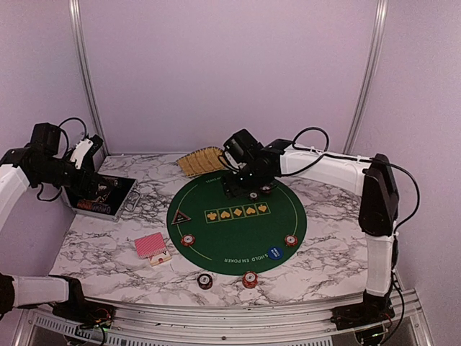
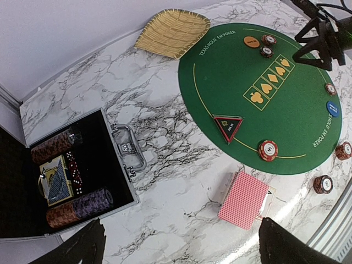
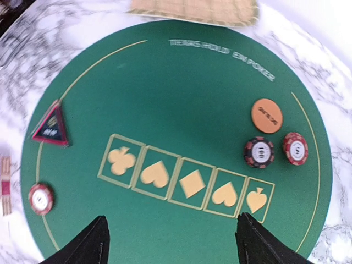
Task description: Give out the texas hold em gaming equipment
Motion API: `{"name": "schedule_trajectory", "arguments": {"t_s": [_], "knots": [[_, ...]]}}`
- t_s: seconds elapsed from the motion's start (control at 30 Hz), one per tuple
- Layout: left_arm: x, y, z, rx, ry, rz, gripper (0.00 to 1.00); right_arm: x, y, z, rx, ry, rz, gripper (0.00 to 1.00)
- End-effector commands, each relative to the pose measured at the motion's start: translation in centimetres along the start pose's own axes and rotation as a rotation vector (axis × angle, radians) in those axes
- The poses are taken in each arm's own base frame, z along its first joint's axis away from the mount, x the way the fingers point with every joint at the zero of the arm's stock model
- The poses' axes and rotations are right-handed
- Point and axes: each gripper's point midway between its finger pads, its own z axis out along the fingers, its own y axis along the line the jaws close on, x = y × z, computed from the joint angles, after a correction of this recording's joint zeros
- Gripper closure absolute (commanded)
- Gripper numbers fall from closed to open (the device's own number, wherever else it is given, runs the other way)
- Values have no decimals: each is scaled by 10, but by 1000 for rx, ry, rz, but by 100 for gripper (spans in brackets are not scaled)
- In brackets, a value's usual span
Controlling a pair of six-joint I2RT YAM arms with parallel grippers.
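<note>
Tabletop [image 2: 165, 126]: marble-look, smooth, slight sheen near its front edge. Round mat [image 3: 181, 82] at centre: green, matt, cloth-like. Basket [image 2: 173, 32] at far edge: woven, rough, straw-like. Case [image 2: 99, 148] at left edge: bare-metal rim, black lining. My right fingers [image 3: 88, 247]: black, matt, smooth plastic look.

**Lettering on the poker mat, chips and buttons**

Ahead of the right jaws, the green mat [image 3: 181, 82] carries "TEXAS HOLD EM POKER" along its far rim, repeated on the opposite rim. Just beyond the jaws, five boxes show club, heart and diamond signs, another heart, then a spade. Further out, the red striped chip [image 3: 295, 148] reads "5" and the dark chip [image 3: 259, 152] beside it seems to read "100". Print on the orange button [image 3: 267, 115], blue button [image 1: 274, 252] and black triangular button [image 3: 50, 126] is too small to read.
</note>
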Motion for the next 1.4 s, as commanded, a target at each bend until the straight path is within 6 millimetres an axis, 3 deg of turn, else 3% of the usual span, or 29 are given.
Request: {"name": "schedule_trajectory", "arguments": {"t_s": [0.0,0.23,0.53,0.77,1.37], "knots": [[0,-5,-8,3,-3,16,1,33,55,-37,-80,49,-130,18],[-2,-5,-7,10,-6,10,1,105,150,-77,-284,147,-328,5],[-2,-5,-7,14,-6,4,1,178,215,-86,-431,275,-461,4],[-3,-6,-8,15,-9,4,1,194,220,-65,-383,314,-507,4],[-3,-6,-7,22,-9,4,1,195,214,-39,-304,308,-506,17]]}}
